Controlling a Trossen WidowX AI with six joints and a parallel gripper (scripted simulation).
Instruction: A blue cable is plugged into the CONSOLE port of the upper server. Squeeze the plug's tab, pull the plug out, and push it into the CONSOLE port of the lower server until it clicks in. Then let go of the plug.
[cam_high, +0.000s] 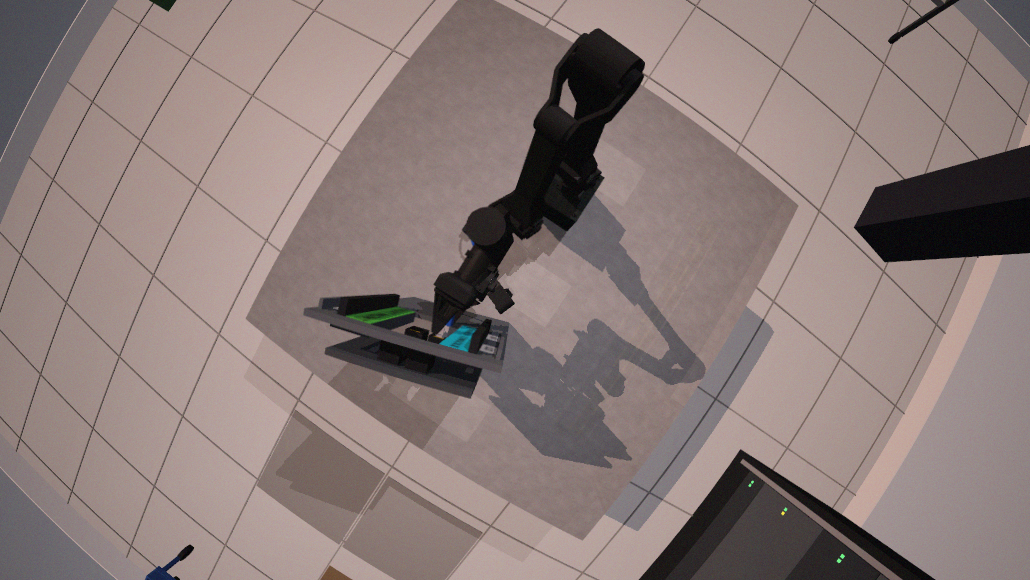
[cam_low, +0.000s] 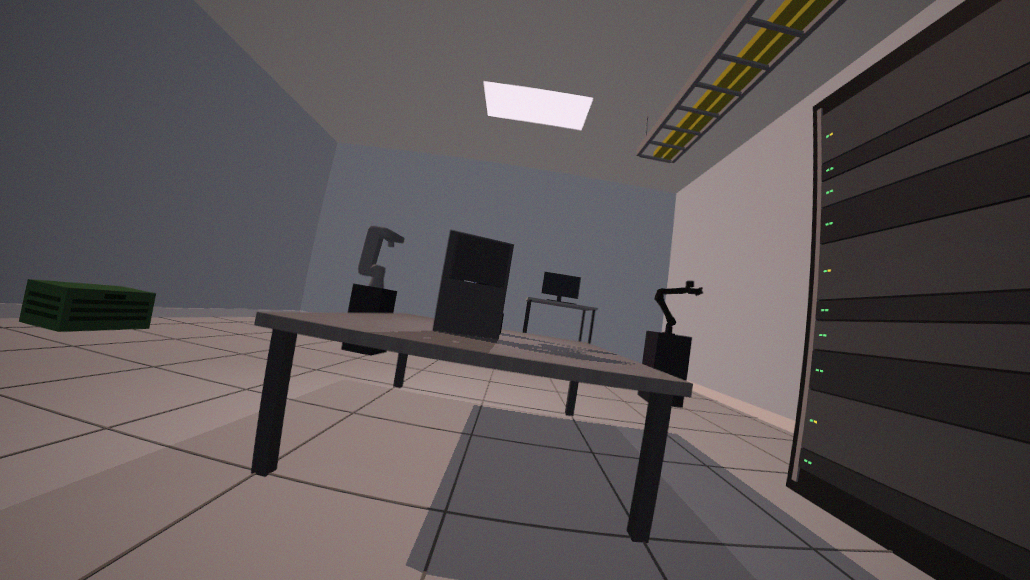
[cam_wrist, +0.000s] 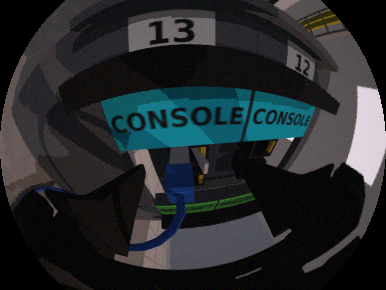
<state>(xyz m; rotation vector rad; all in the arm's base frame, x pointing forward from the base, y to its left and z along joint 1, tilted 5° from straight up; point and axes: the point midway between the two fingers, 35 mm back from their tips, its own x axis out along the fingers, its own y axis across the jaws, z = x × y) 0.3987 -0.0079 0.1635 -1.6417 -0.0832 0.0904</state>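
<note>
The arm (cam_high: 534, 176) extends over the desk (cam_high: 403, 151) (cam_low: 360, 335), its hand (cam_high: 441, 327) (cam_wrist: 193, 165) directed at the server housing (cam_high: 403, 336) (cam_low: 472, 288). The hand is released, with its fingers spread on either side of the blue plug (cam_high: 449, 322) (cam_wrist: 179, 183). The plug is located below the larger CONSOLE label (cam_wrist: 177, 119); full seating cannot be determined. The blue cable (cam_wrist: 167, 233) curves away from the plug.

Seen from outside, has a stand (cam_high: 403, 340) (cam_low: 469, 309) on the table (cam_high: 360, 180) (cam_low: 468, 354), a crate (cam_high: 162, 2) (cam_low: 108, 304) at nine o'clock, a cabinet (cam_high: 756, 536) (cam_low: 929, 270) at three.
</note>
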